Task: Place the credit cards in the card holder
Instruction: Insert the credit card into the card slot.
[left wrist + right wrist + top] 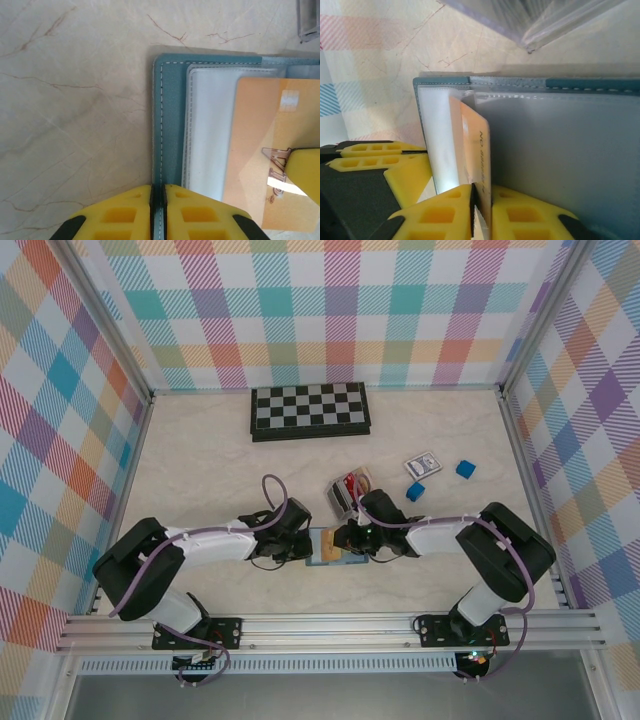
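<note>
The teal card holder (322,546) lies open on the table between the two arms, its clear pockets (210,130) facing up. My left gripper (158,189) is shut on the holder's stitched teal edge (167,125). A tan-orange credit card (265,165) sits partly inside a pocket of the card holder (560,150). My right gripper (482,189) is shut on the near edge of this credit card (479,145), which is tilted up at its right side. In the top view the left gripper (303,540) and right gripper (346,538) meet over the holder.
A grey open box (348,492) with more cards stands just behind the holder. A chessboard (310,410) lies at the back. To the right are a white-edged patterned card (422,466) and two blue cubes (415,491) (465,469). Checked walls enclose the table.
</note>
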### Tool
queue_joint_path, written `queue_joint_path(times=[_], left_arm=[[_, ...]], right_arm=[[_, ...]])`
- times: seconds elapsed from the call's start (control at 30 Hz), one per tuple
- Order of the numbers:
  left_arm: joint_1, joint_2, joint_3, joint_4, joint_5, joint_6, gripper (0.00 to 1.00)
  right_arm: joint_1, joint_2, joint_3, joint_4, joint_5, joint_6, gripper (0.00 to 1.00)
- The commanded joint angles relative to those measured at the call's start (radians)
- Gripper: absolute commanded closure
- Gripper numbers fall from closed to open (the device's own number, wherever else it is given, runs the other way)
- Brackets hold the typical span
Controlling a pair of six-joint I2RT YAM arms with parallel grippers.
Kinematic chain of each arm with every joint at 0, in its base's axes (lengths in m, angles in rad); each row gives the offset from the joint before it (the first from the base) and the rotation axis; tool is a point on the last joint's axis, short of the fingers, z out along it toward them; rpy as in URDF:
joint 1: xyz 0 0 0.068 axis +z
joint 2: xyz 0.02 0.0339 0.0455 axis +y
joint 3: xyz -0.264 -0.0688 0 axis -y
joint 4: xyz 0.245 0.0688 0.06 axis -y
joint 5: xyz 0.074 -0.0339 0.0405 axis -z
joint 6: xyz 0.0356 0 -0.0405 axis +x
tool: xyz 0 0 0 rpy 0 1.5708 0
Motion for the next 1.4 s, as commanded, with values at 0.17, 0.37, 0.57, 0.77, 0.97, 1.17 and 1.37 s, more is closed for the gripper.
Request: queue_joint_path(times=[0.17, 0.37, 0.57, 0.77, 0.97, 1.17, 1.37], left_arm=[[0.008, 0.069, 0.015, 0.024, 0.051, 0.057, 0.89], [0.008, 0.08, 0.016, 0.034, 0.063, 0.06, 0.9], [0.006, 0.083, 0.016, 0.05, 0.084, 0.061, 0.91], [0.002, 0.086, 0.016, 0.05, 0.077, 0.053, 0.91], [0.002, 0.073, 0.01, 0.027, 0.056, 0.053, 0.91], [0.002, 0.075, 0.009, 0.031, 0.06, 0.053, 0.91], [0.002, 0.08, 0.012, 0.037, 0.066, 0.054, 0.91]], right_arm=[[0.013, -0.078, 0.035, -0.284, 0.132, -0.06, 0.7], [0.013, -0.067, 0.062, -0.314, 0.127, -0.082, 0.77], [0.013, -0.018, 0.082, -0.274, 0.101, -0.071, 0.87], [0.039, 0.035, 0.123, -0.215, 0.031, -0.05, 0.85], [0.039, -0.027, 0.134, -0.367, 0.151, -0.089, 0.76], [0.039, -0.033, 0.155, -0.411, 0.171, -0.114, 0.78], [0.039, 0.025, 0.168, -0.339, 0.112, -0.102, 0.87]])
